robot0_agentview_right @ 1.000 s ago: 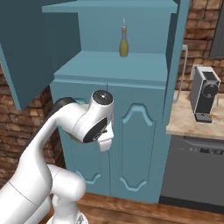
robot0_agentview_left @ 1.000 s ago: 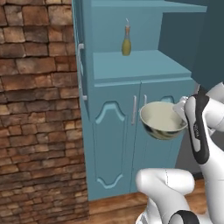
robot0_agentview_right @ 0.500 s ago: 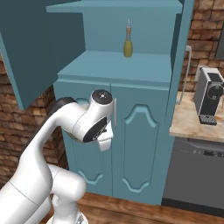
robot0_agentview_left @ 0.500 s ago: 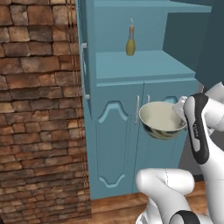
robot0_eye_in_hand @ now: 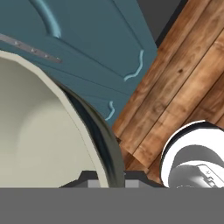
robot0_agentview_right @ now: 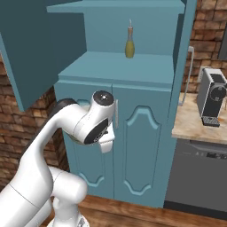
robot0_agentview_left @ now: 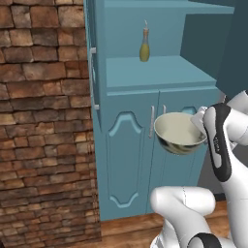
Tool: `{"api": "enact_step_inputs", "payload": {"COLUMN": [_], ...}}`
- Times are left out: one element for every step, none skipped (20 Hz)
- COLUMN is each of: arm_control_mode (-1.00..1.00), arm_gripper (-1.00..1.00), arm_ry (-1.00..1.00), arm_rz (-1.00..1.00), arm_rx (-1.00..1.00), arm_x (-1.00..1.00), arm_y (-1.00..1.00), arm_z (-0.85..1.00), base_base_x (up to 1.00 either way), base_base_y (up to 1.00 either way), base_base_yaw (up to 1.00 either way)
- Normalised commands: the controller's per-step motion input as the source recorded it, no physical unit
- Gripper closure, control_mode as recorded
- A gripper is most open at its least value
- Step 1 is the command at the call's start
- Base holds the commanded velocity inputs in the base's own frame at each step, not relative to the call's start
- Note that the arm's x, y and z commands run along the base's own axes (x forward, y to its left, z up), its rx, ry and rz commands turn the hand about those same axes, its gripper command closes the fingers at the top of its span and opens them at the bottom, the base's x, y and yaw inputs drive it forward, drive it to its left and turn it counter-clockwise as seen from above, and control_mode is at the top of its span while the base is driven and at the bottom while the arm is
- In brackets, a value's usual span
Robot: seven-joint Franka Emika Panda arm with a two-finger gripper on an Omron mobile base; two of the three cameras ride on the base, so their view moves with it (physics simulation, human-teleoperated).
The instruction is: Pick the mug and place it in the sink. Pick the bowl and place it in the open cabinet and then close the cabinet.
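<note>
The two-finger gripper is clamped on the rim of the wide round bowl, streaked dark and olive-tan outside and cream inside: in the hand view the rim runs down between the two dark finger tips at the bottom, with the cream interior on one side and the darker outer wall on the other. In the left base view the bowl is held upright in the air by the white arm, in front of the lower arched-panel doors of the tall teal-blue cabinet and below the level of its open shelf. The bowl is seen just beside the slim vertical silver handles of those lower doors; whether it touches them cannot be told. On the open shelf above, a slim yellow-green bottle stands upright near the back. The upper cabinet doors are swung open, one to the left in the right base view. A brown brick wall adjoins the cabinet on the left. To the right of the cabinet, a grey and black coffee machine stands on a beige marbled stone counter. A wooden plank floor lies beneath.
</note>
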Motion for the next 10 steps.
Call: {"api": "enact_step_inputs", "payload": {"arm_control_mode": [1.00, 1.00, -1.00, -1.00, -1.00, -1.00, -1.00, -1.00, -1.00, -1.00], "arm_gripper": [1.00, 1.00, 1.00, 1.00, 1.00, 1.00, 1.00, 1.00, 1.00, 1.00], "arm_ry": [0.00, 0.00, 0.00, 0.00, 0.00, 0.00, -0.02, -0.01, -0.10, -0.14], "arm_rz": [0.00, 0.00, 0.00, 0.00, 0.00, -0.13, -0.05, -0.06, -0.06, -0.11], "arm_rx": [0.00, 0.00, 0.00, 0.00, 0.00, 0.00, 0.00, 0.00, 0.00, 0.07], "arm_x": [0.00, 0.00, 0.00, 0.00, 0.00, 0.00, 0.10, 0.19, 0.17, 0.21], "arm_y": [0.00, 0.00, 0.00, 0.00, 0.00, 0.00, 0.09, 0.21, 0.13, 0.00], "arm_z": [0.00, 0.00, 0.00, 0.00, 0.00, 0.00, 0.00, 0.00, 0.00, 0.20], "base_base_x": [0.00, 0.00, 0.00, 0.00, 0.00, 0.00, 0.00, 0.00, 0.00, 0.00], "base_base_y": [0.00, 0.00, 0.00, 0.00, 0.00, 0.00, 0.00, 0.00, 0.00, 0.00], "base_base_yaw": [0.00, 0.00, 0.00, 0.00, 0.00, 0.00, 0.00, 0.00, 0.00, 0.00]}}
